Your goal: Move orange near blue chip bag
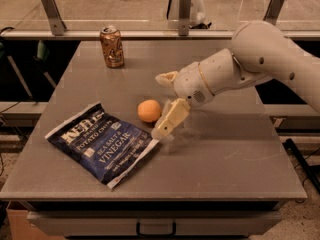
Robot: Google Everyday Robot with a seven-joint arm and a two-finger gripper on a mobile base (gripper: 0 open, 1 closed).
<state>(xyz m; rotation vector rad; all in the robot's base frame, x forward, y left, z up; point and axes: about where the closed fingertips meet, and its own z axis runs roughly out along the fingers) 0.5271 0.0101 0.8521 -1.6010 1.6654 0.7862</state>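
Note:
The orange point(149, 110) rests on the grey table point(225, 154), just past the upper right edge of the blue chip bag point(100, 142), which lies flat at the front left. My gripper point(162, 105) is just right of the orange. Its jaws are open, with one finger point(166, 78) behind the orange and the other finger point(171, 119) in front, close to the bag's corner. The orange lies left of the fingertips and is not held.
A brownish drink can point(112, 46) stands upright at the back left of the table. A rail with metal posts point(184, 9) runs behind the table. My white arm point(260, 59) reaches in from the right.

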